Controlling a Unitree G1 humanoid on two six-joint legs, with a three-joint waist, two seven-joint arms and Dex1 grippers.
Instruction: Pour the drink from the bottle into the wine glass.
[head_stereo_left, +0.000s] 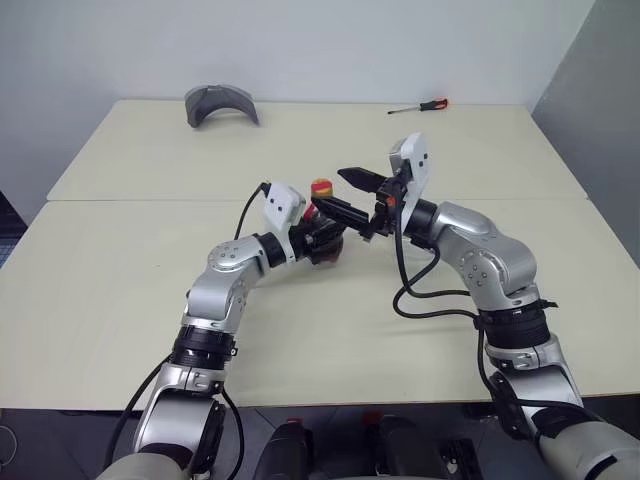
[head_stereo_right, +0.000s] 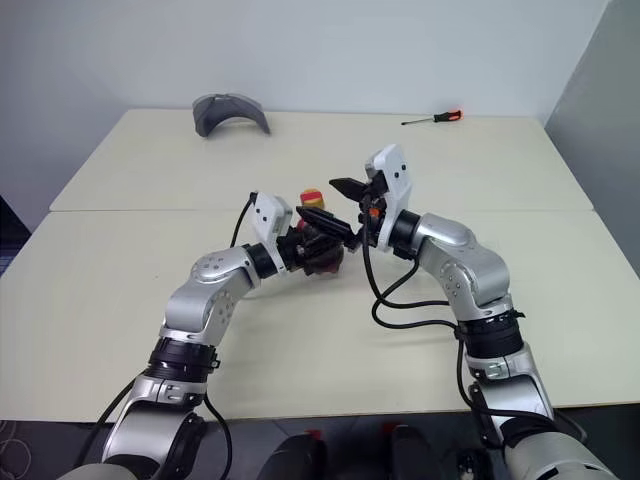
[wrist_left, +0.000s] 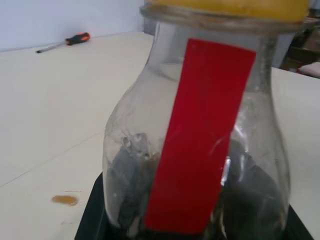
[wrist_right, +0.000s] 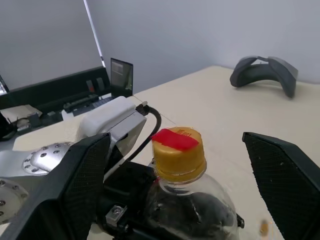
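Gripping the bottle (head_stereo_left: 322, 215) near the middle of the cream table (head_stereo_left: 120, 260), the left gripper (head_stereo_left: 325, 235) has its black fingers closed round the bottle's lower body, with the yellow-and-red cap (head_stereo_left: 321, 187) poking up at about 12 o'clock from the hand. Coming in from 3 o'clock of the bottle, the right gripper (head_stereo_left: 355, 195) stands with its jaws spread wide, one finger above cap height and the other lower down beside the bottle's neck, gripping nothing. At the table's far edge a grey curved object (head_stereo_left: 221, 104) lies toward 11 o'clock and a screwdriver (head_stereo_left: 420, 106) with an orange-and-black handle toward 1 o'clock

Seen from the left wrist, the bottle's clear bulbous body is right up against the camera, a red label strip (wrist_left: 200, 135) running down its front and the dark drink (wrist_left: 127, 192) low inside. A small amber spot (wrist_left: 65, 200) sits on the table beside it

Seen from the right wrist, the two textured black fingers (wrist_right: 287, 172) stand far apart on either side of the cap, not touching it, with the left arm's white wrist housing (wrist_right: 112, 122) just behind the bottle
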